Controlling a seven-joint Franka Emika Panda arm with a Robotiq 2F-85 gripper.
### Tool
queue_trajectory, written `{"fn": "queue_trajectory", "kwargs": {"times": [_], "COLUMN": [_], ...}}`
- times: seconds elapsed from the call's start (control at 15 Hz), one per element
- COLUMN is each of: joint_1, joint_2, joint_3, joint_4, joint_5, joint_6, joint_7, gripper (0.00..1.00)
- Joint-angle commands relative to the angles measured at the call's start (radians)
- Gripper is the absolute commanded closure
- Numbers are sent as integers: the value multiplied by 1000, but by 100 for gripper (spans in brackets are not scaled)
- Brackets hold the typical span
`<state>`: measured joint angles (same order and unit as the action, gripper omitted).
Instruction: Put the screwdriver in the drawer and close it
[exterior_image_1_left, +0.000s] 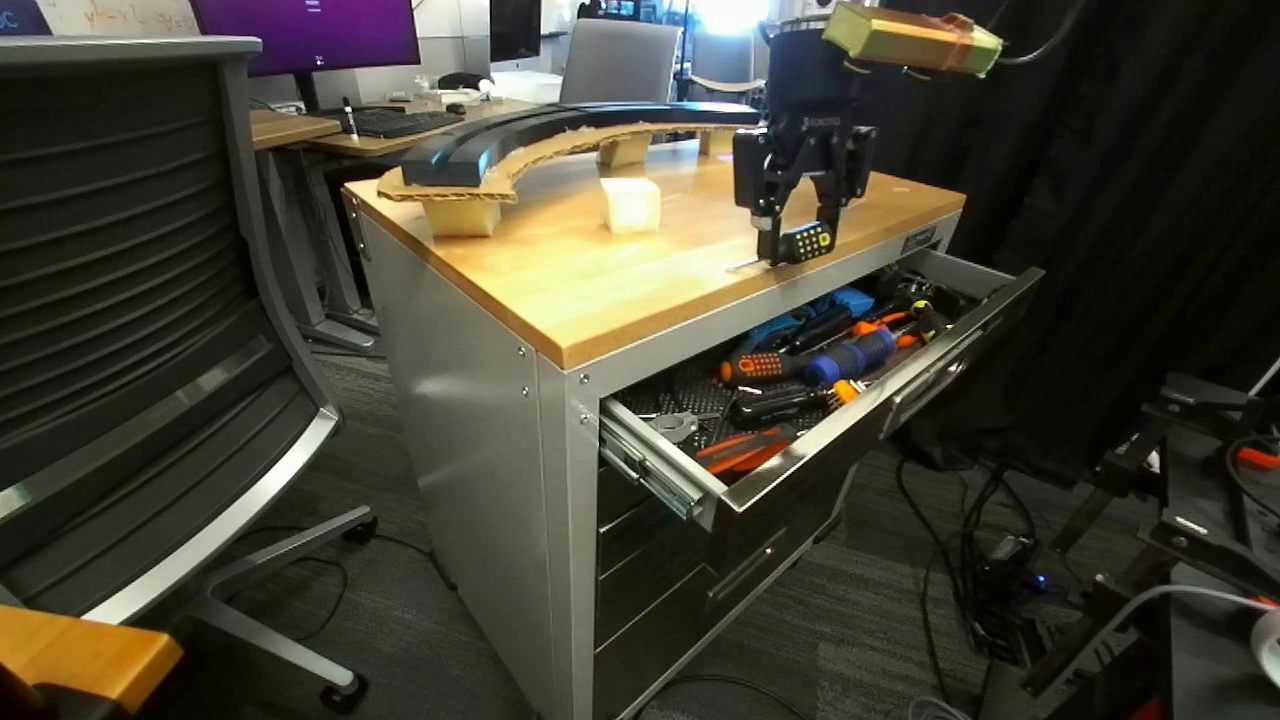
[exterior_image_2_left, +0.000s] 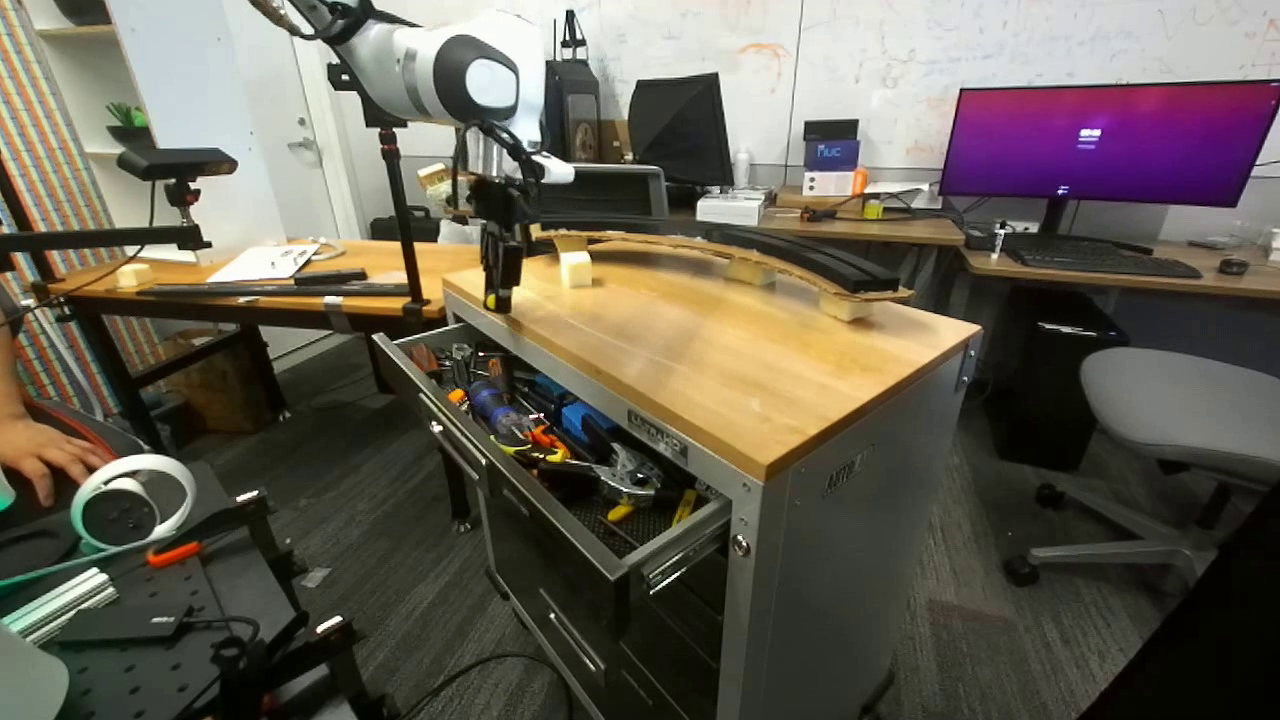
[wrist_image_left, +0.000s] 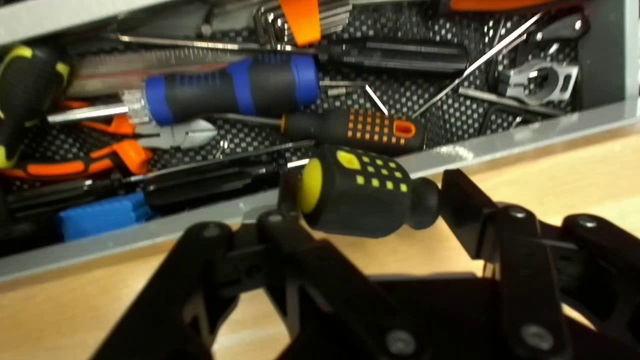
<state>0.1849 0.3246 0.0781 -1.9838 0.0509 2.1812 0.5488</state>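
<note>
The screwdriver (wrist_image_left: 367, 205) has a short black handle with yellow squares and a yellow end cap. My gripper (wrist_image_left: 372, 192) is shut on it end to end, one finger at the yellow cap and the other at the neck. In an exterior view the gripper (exterior_image_1_left: 798, 240) holds the screwdriver (exterior_image_1_left: 808, 243) low over the worktop near its front edge; a thin shaft shows past a finger. The gripper also shows in an exterior view (exterior_image_2_left: 497, 298). The grey drawer (exterior_image_1_left: 800, 455) is pulled open below and in front of the gripper; it also shows in an exterior view (exterior_image_2_left: 560, 545).
The drawer holds several tools, including a blue-and-black screwdriver (wrist_image_left: 230, 90), an orange-dotted screwdriver (wrist_image_left: 350, 130) and orange-handled cutters (wrist_image_left: 130, 155). A curved black track (exterior_image_1_left: 560, 135) on pale blocks stands on the wooden worktop (exterior_image_1_left: 560, 280). A loose pale block (exterior_image_1_left: 632, 205) stands near the gripper.
</note>
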Motion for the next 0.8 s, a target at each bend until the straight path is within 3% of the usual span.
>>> {"fn": "queue_trajectory", "kwargs": {"times": [0.0, 0.2, 0.27, 0.53, 0.73], "joint_1": [10, 18, 24, 59, 84], "joint_2": [-94, -101, -100, -113, -138], "joint_3": [34, 64, 71, 72, 40], "joint_4": [-119, -155, -162, -199, -235], "joint_5": [76, 134, 144, 108, 21], "joint_6": [4, 50, 63, 159, 85], "joint_7": [-24, -23, -19, 34, 188], "gripper": [55, 55, 8, 0, 0]}}
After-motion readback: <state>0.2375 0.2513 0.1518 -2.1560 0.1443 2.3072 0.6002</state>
